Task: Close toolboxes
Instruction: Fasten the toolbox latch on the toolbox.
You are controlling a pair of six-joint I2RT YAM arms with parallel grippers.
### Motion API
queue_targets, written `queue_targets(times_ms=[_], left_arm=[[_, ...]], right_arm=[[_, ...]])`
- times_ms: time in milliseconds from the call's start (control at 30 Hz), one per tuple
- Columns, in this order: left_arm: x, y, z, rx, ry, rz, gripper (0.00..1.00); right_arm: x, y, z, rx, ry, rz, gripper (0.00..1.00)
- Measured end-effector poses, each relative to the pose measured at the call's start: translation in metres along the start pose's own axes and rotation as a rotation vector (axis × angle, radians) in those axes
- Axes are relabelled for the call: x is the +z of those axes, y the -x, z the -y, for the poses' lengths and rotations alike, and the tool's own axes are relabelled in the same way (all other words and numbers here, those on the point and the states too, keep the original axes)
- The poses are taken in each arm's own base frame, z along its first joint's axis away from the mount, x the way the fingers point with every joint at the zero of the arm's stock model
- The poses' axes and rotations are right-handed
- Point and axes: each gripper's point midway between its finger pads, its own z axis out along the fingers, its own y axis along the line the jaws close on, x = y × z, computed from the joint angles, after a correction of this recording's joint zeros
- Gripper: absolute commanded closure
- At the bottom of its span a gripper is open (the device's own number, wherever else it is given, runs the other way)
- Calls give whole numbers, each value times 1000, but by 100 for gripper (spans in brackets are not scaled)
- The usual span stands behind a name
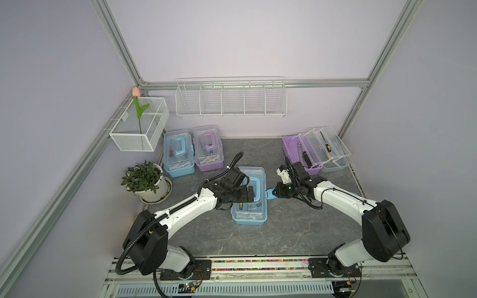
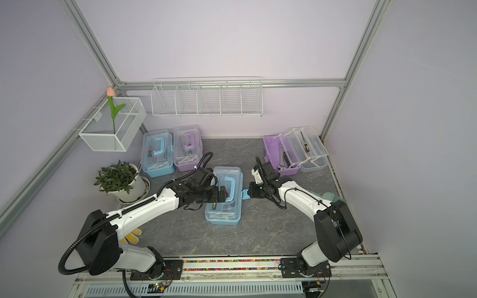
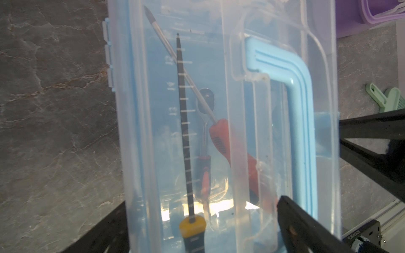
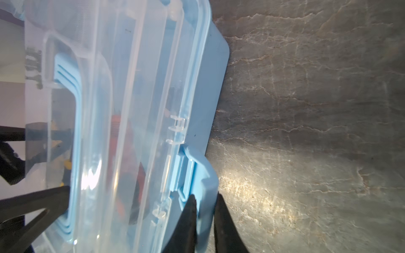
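Two white-and-black arms reach in from a rail [image 1: 258, 274] at the near edge of a grey, stone-patterned bench [image 1: 271, 240] toward a light-blue toolbox [image 1: 249, 218] that lies at its middle with the clear lid down. At left, the left arm [image 1: 185, 209] hangs over that lid beside the blue handle [image 1: 259, 187]. The left jaws stand wide apart, one finger [image 3: 306, 234] above the lid close to the handle, and whether they touch the plastic cannot be told. Opposite, the right arm [image 1: 343, 201] meets the box's other side, where the right jaws are drawn narrow on the blue latch [image 4: 203, 175], which juts out from the box rather than lying flat against it. Through the lid show a yellow-handled screwdriver [image 3: 192, 225], a red-handled screwdriver [image 3: 230, 149] whose shaft crosses it, and a ratchet wrench [image 3: 206, 98]. At the bench's far left, a second light-blue toolbox [image 1: 178, 154] and a purple toolbox [image 1: 208, 149] sit side by side, lids down. At the far right stands an open purple toolbox [image 1: 291, 149], its clear trays [image 1: 333, 147] swung outward with tools inside. A potted plant [image 1: 144, 178] sits near the left edge below a mesh basket [image 1: 139, 140] holding a tulip [image 1: 136, 92], and a long wire basket [image 1: 231, 100] hangs on the back wall.
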Motion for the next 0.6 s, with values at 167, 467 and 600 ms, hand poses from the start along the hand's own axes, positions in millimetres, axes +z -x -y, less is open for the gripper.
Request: queue_targets(times_ms=[167,467,600], left_arm=[[0,0,0,0,0,0,0],[0,0,0,1,0,-1,0],[0,0,0,3,0,0,0]], right_arm=[[-2,4,-14,-7,74,13,71],[-2,8,-37,36,258,24,61],[-7,15,-44,34,307,50,64]])
